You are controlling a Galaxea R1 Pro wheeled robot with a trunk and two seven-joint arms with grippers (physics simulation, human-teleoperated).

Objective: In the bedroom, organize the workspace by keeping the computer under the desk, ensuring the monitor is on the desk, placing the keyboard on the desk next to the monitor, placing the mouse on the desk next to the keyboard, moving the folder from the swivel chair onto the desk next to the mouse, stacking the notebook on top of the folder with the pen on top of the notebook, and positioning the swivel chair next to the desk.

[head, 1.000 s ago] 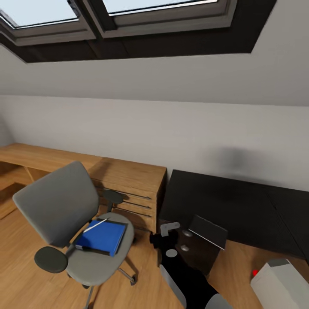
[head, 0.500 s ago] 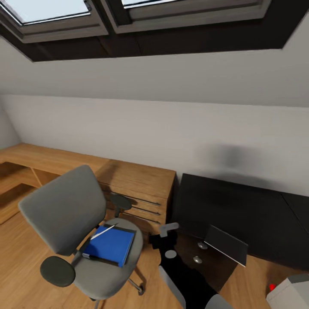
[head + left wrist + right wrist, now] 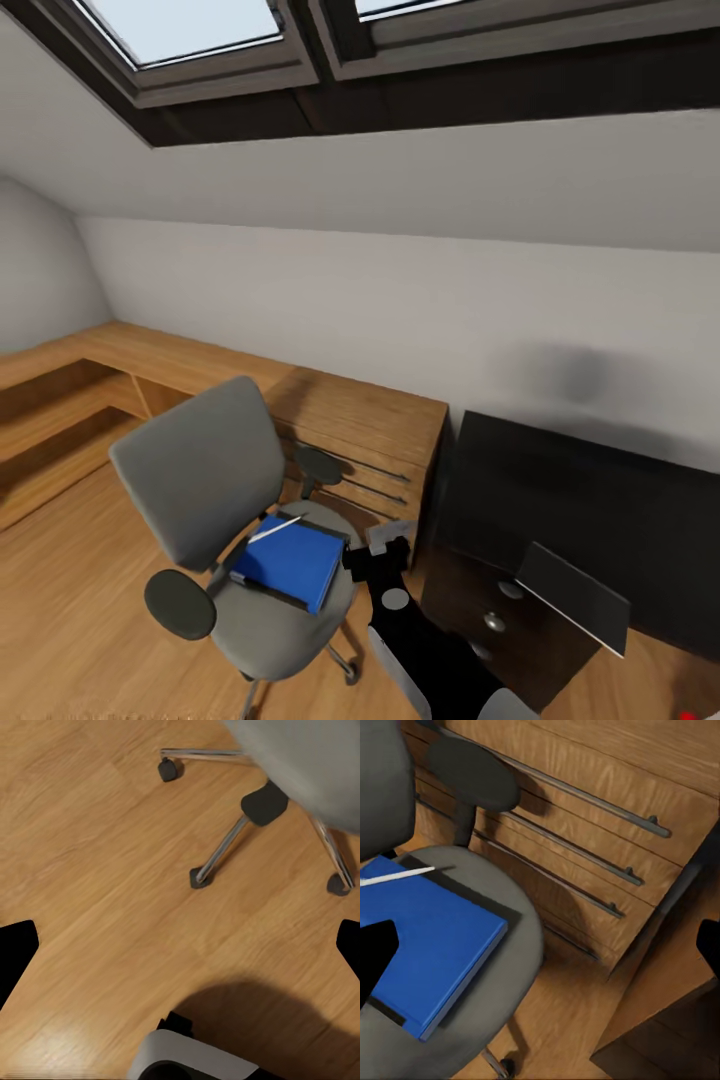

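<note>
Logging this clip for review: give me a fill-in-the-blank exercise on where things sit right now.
1. The blue folder lies on the seat of the ____.
2. A thin white pen rests on top of the ____.
3. In the left wrist view, the chrome wheeled base stands on a ____ floor.
4. Next to the swivel chair stands a light-wood unit with long bar-handled ____.

Missing words: swivel chair; folder; wooden; drawers
</note>
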